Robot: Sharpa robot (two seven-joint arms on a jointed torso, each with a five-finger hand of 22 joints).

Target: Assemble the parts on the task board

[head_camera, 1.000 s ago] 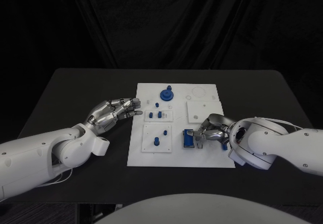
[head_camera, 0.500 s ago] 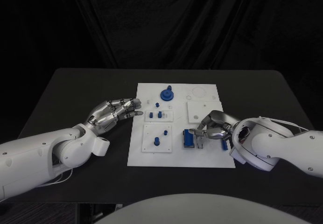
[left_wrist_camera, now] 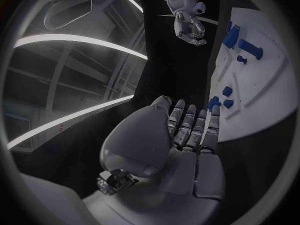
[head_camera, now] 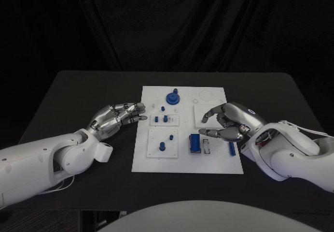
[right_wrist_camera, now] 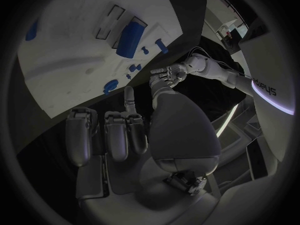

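Observation:
The white task board (head_camera: 184,162) lies in the middle of the table. On it stand a blue round part with a peg (head_camera: 172,98), small blue pieces (head_camera: 161,118), a blue peg (head_camera: 162,145), a blue block (head_camera: 195,143) and a blue bar (head_camera: 231,148). My right hand (head_camera: 229,121) hovers over the board's right side, just behind the block, fingers apart and holding nothing. My left hand (head_camera: 118,116) lies beside the board's left edge, fingers straight, holding nothing. The right wrist view shows the right hand (right_wrist_camera: 125,130) over the board (right_wrist_camera: 81,25) and the blue block (right_wrist_camera: 131,35).
The black table (head_camera: 76,96) has free room to the left and right of the board. A dark curtain hangs behind the table. The left wrist view shows my left hand (left_wrist_camera: 187,135), the board's edge (left_wrist_camera: 262,85) and the far-off right hand (left_wrist_camera: 187,27).
My right hand has lifted off the blue block and drawn back and up over the board; the block stays in place. The left hand has not moved.

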